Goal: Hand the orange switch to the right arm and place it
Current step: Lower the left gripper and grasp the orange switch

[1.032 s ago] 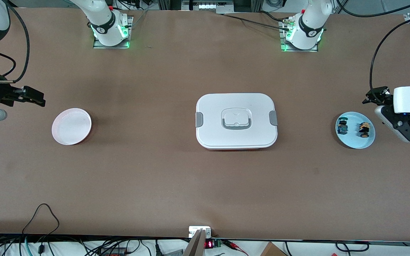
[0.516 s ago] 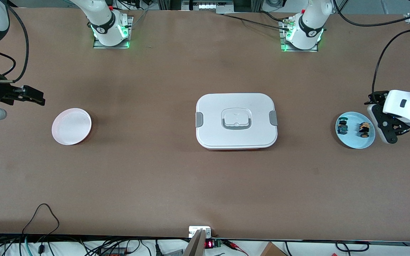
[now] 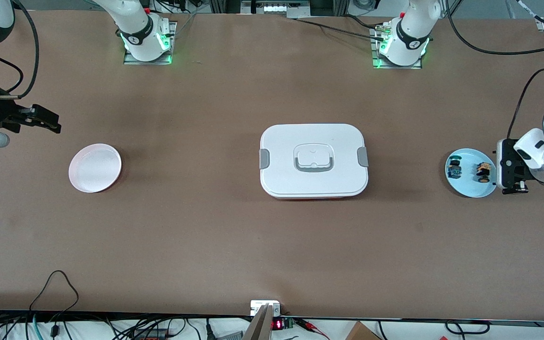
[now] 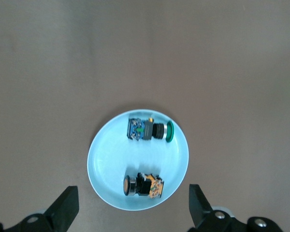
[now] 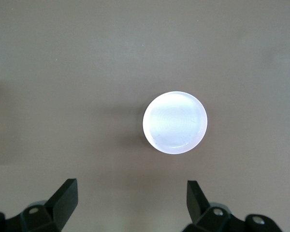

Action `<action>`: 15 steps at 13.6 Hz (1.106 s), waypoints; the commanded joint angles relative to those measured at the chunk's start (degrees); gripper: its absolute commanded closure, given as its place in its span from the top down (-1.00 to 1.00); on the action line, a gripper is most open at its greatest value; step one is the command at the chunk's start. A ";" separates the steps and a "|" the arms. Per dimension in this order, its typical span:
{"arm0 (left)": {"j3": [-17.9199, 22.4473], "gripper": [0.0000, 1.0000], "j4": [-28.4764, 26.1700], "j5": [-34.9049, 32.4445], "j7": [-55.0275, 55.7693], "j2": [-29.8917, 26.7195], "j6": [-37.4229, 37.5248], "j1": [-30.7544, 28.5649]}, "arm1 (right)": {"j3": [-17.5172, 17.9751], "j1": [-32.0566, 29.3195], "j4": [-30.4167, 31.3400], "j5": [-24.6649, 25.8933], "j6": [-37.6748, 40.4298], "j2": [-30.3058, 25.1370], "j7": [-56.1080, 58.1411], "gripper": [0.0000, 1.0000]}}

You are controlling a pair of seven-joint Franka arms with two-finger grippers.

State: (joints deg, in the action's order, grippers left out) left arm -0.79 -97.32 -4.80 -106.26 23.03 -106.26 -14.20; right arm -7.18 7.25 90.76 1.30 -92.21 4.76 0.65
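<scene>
Orange switch point(image 4: 143, 185) is the transfer item, but the survey runs from the largest element down. The table point(image 3: 206, 236) carries few objects, with wide bare surface between them. At its centre sits a white lidded container point(image 3: 313, 160), latched and untouched. Toward the right arm's end lies an empty white plate point(image 3: 95, 167) — in all likelihood the placement target. Toward the left arm's end lies a light blue plate point(image 3: 471, 190) holding two small parts: the orange switch, lying on its side, and a teal-capped switch point(image 4: 150, 130) just beside it, the two apart.

Status: no step is complete. The orange switch rests on the blue plate, ungripped. Pick-up, hand-over and placement all remain.

Left gripper point(image 4: 133, 212) hangs over the edge of the blue plate, jaws spread wide and holding nothing; the orange switch lies between the finger lines in the left wrist view. Right gripper point(image 3: 40, 119) waits in the air near the white plate, fingers likewise parted and bare.

Clearance: the blue plate's raised rim and the neighbouring teal-capped switch bound the grasp — the descent should likely stay on the orange part alone. The bare table between container and either plate offers room for the hand-over.
</scene>
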 commanded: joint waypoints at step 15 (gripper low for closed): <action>-0.62 1.00 -24.41 -1.08 -13.97 -0.18 -38.75 -10.85 | 0.76 0.22 1.44 0.45 -1.30 -1.42 0.40 1.00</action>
State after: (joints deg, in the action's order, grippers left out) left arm -0.73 -121.97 -4.83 -118.88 21.60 -143.10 -23.91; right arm -6.76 7.57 90.77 1.32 -92.80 4.73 0.73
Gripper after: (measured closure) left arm 0.000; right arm 0.000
